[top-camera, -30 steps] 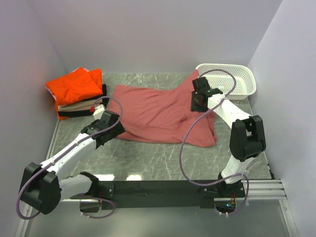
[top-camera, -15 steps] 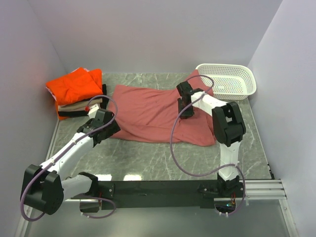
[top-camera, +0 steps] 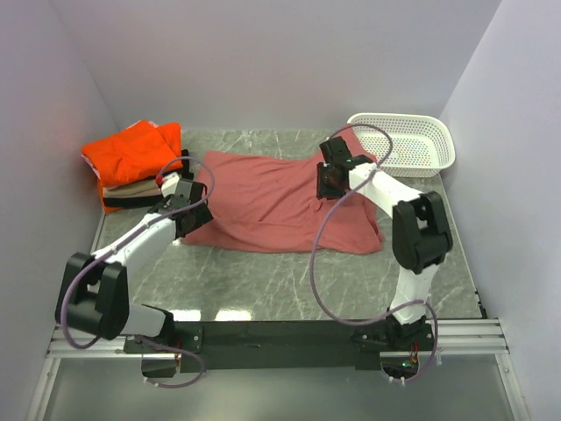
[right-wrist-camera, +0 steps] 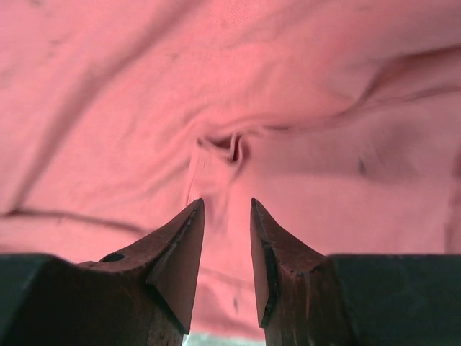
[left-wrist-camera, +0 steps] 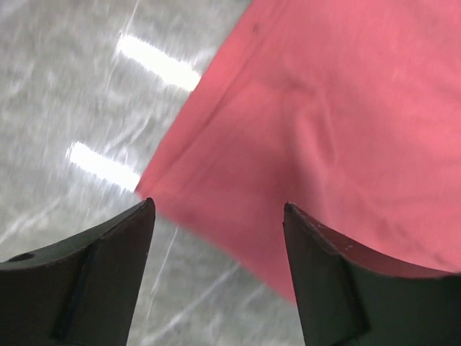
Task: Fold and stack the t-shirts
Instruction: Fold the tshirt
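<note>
Top external view: a plain dusty-red cloth t-shirt lies spread out across the middle of the grey marble surface, closer to the far edge, with its right end reaching toward a white perforated plastic basket in the far-right corner. In the far-left corner, a folded bright orange t-shirt sits on top of a beige one and a black one. The left end effector is at the red shirt's left edge. In its wrist view it is spread wide above the shirt's corner, with nothing clamped. The right end effector hovers over the shirt's far-right part. Its fingers are narrowly parted, and a small pucker in the cloth lies just past their tips.
</note>
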Motion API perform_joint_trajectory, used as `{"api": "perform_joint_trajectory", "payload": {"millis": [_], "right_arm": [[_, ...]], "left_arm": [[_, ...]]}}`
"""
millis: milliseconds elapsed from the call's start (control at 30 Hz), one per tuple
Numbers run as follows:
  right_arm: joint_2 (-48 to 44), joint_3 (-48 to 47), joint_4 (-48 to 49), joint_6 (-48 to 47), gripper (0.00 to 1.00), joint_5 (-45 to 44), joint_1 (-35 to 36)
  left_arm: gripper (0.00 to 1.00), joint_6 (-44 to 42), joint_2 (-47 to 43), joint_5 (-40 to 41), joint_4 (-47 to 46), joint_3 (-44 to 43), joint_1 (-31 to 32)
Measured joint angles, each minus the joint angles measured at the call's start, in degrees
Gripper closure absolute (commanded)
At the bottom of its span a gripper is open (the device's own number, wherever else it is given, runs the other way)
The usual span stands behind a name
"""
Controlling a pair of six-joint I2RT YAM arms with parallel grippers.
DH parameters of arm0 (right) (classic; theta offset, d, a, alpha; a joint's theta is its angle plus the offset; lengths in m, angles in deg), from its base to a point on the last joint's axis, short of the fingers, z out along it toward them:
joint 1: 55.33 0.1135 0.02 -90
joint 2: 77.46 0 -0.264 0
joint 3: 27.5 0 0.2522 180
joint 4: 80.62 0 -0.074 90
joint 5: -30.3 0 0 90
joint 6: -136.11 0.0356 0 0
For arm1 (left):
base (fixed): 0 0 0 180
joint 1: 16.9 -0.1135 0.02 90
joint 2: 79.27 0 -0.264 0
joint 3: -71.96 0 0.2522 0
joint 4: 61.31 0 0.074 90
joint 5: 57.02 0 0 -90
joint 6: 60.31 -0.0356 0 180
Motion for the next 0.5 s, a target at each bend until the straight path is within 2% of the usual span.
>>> {"api": "perform_joint_trajectory", "payload": {"millis": [200, 500], "right_arm": [[-11.19, 7.69, 1.55, 0.15, 0.60, -1.11, -0.02], [-20.94, 16.92, 0.87, 0.17, 0.60, -2.80, -0.02]], "left_arm": [[0.35, -2.38, 7.13, 0.17, -6.16, -2.78, -1.86], [0.44, -5.18, 17.14, -0.85, -12.41, -8.52, -3.78]]}}
